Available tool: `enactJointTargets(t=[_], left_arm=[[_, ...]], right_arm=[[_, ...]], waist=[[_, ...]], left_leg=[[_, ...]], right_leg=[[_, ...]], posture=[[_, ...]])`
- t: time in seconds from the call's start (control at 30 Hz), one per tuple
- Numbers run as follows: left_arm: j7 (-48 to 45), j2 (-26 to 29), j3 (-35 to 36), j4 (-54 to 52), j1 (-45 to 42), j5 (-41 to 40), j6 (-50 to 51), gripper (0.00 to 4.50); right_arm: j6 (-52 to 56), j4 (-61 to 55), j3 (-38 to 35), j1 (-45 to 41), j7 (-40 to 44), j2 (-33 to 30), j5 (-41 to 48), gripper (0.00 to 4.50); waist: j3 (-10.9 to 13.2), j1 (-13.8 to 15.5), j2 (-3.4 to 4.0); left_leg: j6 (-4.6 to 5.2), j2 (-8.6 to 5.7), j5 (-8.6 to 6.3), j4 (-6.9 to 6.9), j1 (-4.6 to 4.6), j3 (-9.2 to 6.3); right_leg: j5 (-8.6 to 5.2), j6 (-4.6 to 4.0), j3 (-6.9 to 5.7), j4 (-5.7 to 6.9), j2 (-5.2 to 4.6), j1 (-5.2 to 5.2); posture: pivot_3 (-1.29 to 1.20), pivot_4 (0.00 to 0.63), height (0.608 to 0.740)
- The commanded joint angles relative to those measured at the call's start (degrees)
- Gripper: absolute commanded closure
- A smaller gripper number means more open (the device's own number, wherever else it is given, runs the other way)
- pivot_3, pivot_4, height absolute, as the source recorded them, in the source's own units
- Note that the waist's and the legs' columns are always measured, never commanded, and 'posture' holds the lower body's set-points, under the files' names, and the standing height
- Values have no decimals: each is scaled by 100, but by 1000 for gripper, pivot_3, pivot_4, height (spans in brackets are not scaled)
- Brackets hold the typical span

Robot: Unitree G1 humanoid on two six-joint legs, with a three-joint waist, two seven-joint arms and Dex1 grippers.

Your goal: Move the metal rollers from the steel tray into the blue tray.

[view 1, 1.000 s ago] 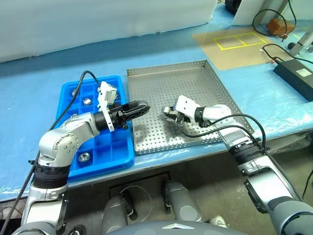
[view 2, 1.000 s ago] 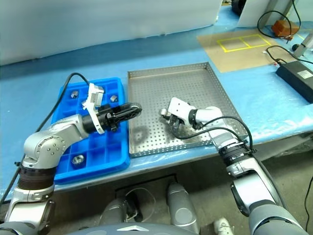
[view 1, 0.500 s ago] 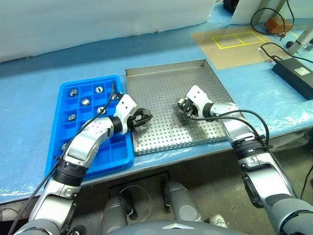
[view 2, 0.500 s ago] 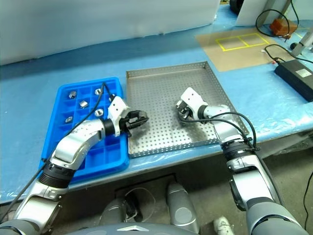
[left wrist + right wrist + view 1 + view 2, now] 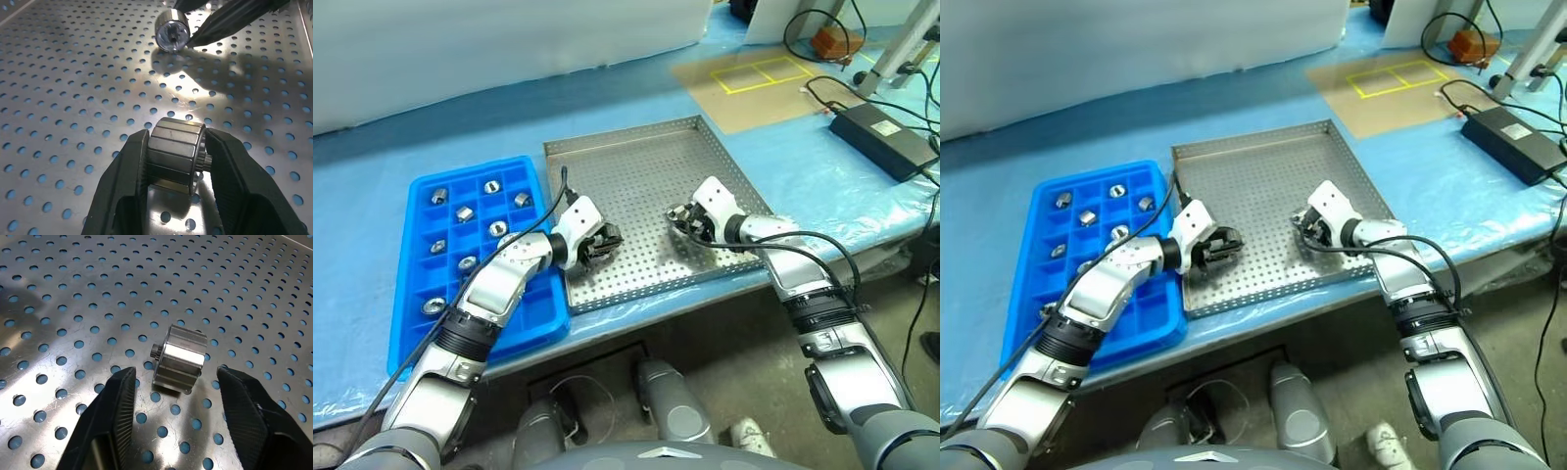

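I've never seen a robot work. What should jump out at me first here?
Probably the two black grippers low over the perforated steel tray: the left gripper pinches a metal roller, while the right gripper stands open around another roller. Beside it, the blue tray already holds several.

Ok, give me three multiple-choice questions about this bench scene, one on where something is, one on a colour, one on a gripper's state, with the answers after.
1. Where do both grippers work?
A. over the steel tray
B. over the blue tray
C. over the yellow-taped square

2. What colour is the compartment tray?
A. red
B. blue
C. green

3. How does the left gripper stand?
A. wide open, holding nothing
B. shut on a cable
C. shut on a metal roller

Answers:
1 A, the left gripper and the right gripper both sit above the steel tray.
2 B, the blue tray is bright blue.
3 C, its fingers clamp a metal roller, while the right gripper's fingers straddle another roller untouched.
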Motion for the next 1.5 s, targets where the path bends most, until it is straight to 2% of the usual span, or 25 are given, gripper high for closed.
enactJointTargets(t=[0.03, 0.13, 0.3, 0.47, 0.6, 0.67, 0.8, 0.93, 1.03, 1.2, 1.4, 1.5], left_arm=[[-148, 74, -13, -155, 35, 81, -61, 3071], [-289, 93, 58, -310, 75, -1, -10, 3071], [-548, 47, 402, -740, 41, -574, 435, 3071], [-324, 127, 502, -706, -68, -358, 303, 3071], [-461, 416, 952, -1545, 135, -784, 488, 3071], [-501, 696, 1206, -2096, 428, -936, 620, 3071], [-375, 1234, 1948, -3442, 1624, -1310, 1028, 3071], [-259, 1435, 2854, -4363, 2731, -1763, 1285, 3071], [-132, 1445, 3669, -4582, 3324, -1978, 1298, 3071], [81, 1448, 4353, -4726, 3926, -1907, 1124, 3071], [507, 1155, 4553, -4968, 4489, -1867, 985, 3071], [814, 993, 4338, -4954, 4307, -1795, 884, 3071]], right_arm=[[139, -360, -93, 50, 117, -40, 155, 1876], [111, -424, -74, 70, 185, -30, 186, 1876], [120, -392, -128, -27, 235, 15, 283, 1876], [31, -329, -100, -114, 278, 26, 305, 1876], [2, -225, -110, -192, 296, 14, 305, 1876], [-15, -199, -109, -223, 350, 26, 340, 1876], [-12, -284, -53, -297, 639, 192, 572, 1876], [118, -461, -39, -429, 1049, 402, 938, 1876], [415, -500, -127, -697, 1374, 614, 1365, 1876], [256, -66, 71, -1152, 1723, 822, 1442, 1876], [125, 164, 240, -1388, 2196, 977, 1494, 1876], [104, 187, 326, -1453, 2427, 1026, 1507, 1876]], waist=[[0, -47, 0], [0, -85, 0], [0, -83, 0], [0, -86, 0], [1, -83, 1], [1, -92, 1], [3, -109, 5], [6, -64, 5], [7, -2, 6], [7, 247, 5], [8, 637, 7], [9, 890, 8]], left_leg=[[0, 0, 0, 0, -6, -4], [0, 1, 0, 0, -17, -9], [1, 1, 0, 0, -24, -12], [1, -1, 0, 4, -23, -13], [0, 1, 0, 3, -26, -13], [1, 2, 0, 0, -29, -14], [-5, 9, -3, -6, -20, -14], [-11, 13, -4, -7, -23, -15], [-11, 9, -5, 1, -15, -19], [-18, 8, -3, 3, 20, -29], [-26, 8, -1, -12, 43, -29], [-31, 7, 3, -28, 42, -25]], right_leg=[[0, 0, -5, -1, 0, -3], [1, -1, -14, -4, 0, -8], [1, -2, -23, -5, -3, -9], [1, -1, -24, -4, -7, -7], [1, -1, -27, -4, -7, -10], [1, -2, -29, -4, -7, -14], [-1, -1, -33, -3, -6, -15], [-2, 1, -39, -2, -6, -15], [-2, 1, -39, 0, -11, 0], [-25, 40, -37, 2, -11, 30], [-20, 31, -30, 2, -11, 45], [-5, 4, -27, 2, -10, 38]], posture=[[-713, 150, 740], [-709, 150, 740], [-697, 150, 740], [-685, 150, 740], [-675, 150, 740], [-666, 150, 740], [-628, 150, 740], [-559, 150, 740], [-515, 150, 740], [-413, 150, 740], [-339, 150, 740], [-330, 150, 740]])
